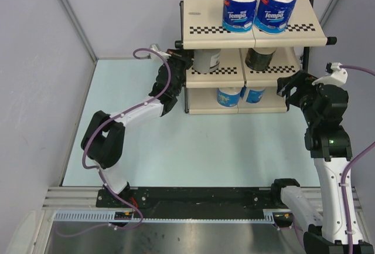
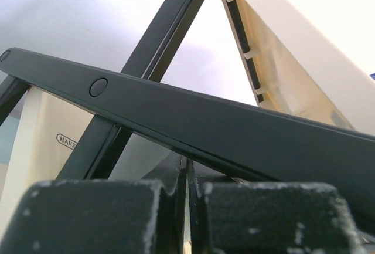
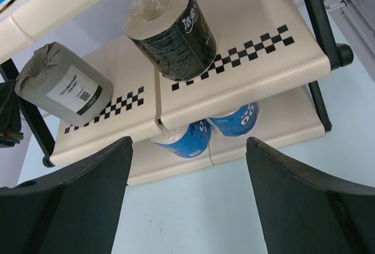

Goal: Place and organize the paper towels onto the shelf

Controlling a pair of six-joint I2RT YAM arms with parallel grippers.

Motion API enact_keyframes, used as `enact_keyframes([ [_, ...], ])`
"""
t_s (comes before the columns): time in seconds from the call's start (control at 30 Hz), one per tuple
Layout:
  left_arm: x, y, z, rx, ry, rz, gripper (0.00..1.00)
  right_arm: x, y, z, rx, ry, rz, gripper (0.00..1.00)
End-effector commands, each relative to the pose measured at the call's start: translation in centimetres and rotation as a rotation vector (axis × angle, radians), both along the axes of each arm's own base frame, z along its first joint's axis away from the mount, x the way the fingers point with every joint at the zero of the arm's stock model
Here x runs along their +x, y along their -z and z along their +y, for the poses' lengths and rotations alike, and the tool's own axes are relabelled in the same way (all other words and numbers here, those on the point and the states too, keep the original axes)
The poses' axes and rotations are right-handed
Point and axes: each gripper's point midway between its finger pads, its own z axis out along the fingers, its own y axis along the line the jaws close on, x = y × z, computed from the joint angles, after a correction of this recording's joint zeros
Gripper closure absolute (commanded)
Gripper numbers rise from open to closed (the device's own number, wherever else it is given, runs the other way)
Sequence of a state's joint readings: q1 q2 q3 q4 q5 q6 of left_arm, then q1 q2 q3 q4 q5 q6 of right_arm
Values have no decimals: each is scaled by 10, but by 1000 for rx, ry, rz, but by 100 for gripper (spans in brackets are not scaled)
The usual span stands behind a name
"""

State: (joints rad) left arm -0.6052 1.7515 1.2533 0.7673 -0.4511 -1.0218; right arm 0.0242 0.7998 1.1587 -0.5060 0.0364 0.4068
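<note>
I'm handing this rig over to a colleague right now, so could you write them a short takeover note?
Left gripper: shut, holding nothing, close against the black frame bar on the left side of the shelf.
Right gripper: open and empty, facing the shelf's front right.
Top tier: two Tempo rolls, side by side. Middle tier: grey roll left, dark-wrapped roll right. Bottom tier: two blue-wrapped rolls.
Done: all six rolls are on the shelf, two per tier.
Left: probably pushing the grey roll to the right with the left gripper, then backing both arms away; straighten rolls if wanted.
</note>
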Motion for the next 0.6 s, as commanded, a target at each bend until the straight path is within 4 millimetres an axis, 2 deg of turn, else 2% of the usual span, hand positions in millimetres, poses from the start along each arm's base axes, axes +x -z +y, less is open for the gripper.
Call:
enact_keyframes([
  [0.0, 5, -31, 1, -59, -11, -53, 100, -6, -6, -1, -18, -2, -26, 17],
  [0.57, -8, -30, -53, -27, 116, -72, 100, -6, -6, -2, -23, 2, -24, 17],
])
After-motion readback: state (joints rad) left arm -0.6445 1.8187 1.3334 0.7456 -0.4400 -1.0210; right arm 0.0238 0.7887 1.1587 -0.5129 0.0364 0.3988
